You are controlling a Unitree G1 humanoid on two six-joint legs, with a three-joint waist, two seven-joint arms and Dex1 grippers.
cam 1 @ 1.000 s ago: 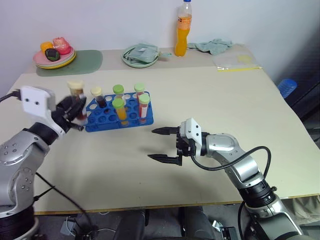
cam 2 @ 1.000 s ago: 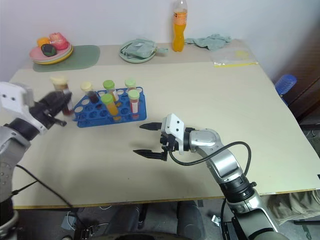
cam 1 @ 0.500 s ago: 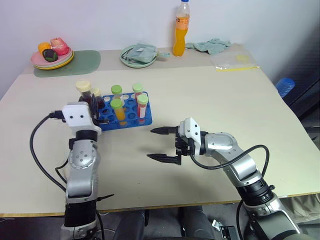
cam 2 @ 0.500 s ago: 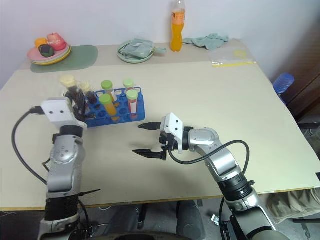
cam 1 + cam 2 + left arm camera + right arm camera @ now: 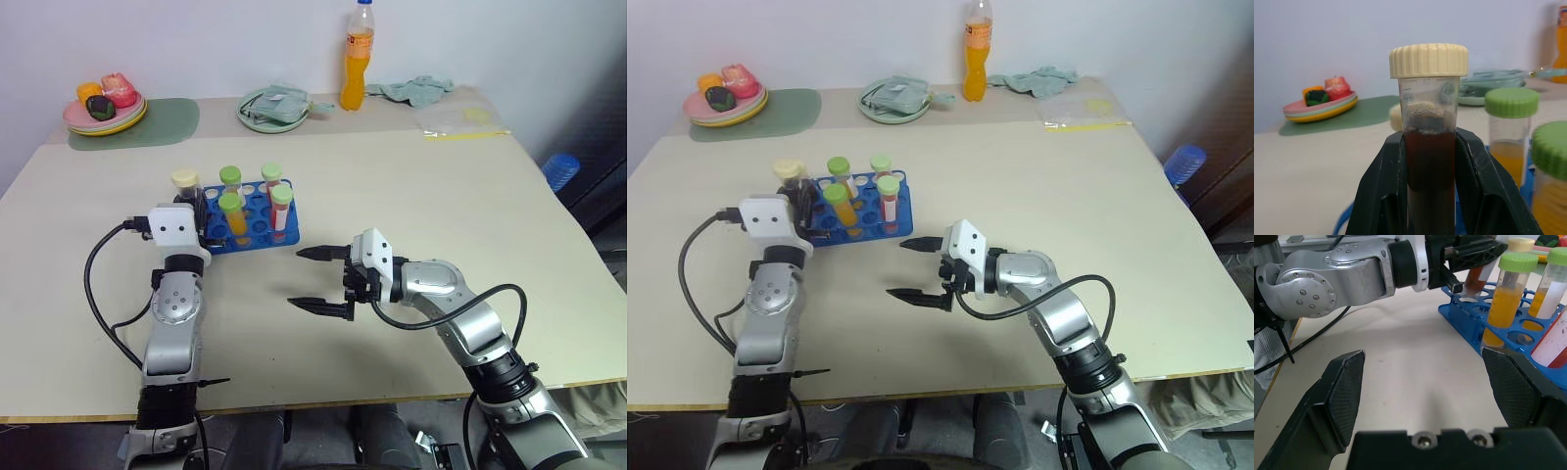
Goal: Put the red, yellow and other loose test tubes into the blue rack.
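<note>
Broadly, the beige table [image 5: 411, 186] spreads across the head views, with the blue rack [image 5: 250, 220] standing on its left half, at about ten o'clock from the middle. Green-capped tubes stand in the rack: two with orange liquid [image 5: 233, 217], one with red [image 5: 282, 208], and another [image 5: 271, 180] at the back row. At the table's far edge, from ten to about half past one o'clock, sit a stack of plates with toy food [image 5: 104, 110], a green mat [image 5: 147, 122], a pale green dish [image 5: 275, 106], an orange drink bottle [image 5: 357, 57], a crumpled cloth [image 5: 415, 90] and a clear bag [image 5: 462, 120].

The left gripper [image 5: 1431, 161] is clamped on a cream-capped tube of dark brown liquid [image 5: 1429, 142], held upright at the rack's left end, at nine o'clock of it; whether its foot sits in a hole cannot be told. The right gripper [image 5: 318, 279] hangs over bare table at five o'clock from the rack, its fingers [image 5: 1344, 396] spread wide apart with nothing between them, pointing toward the rack.
</note>
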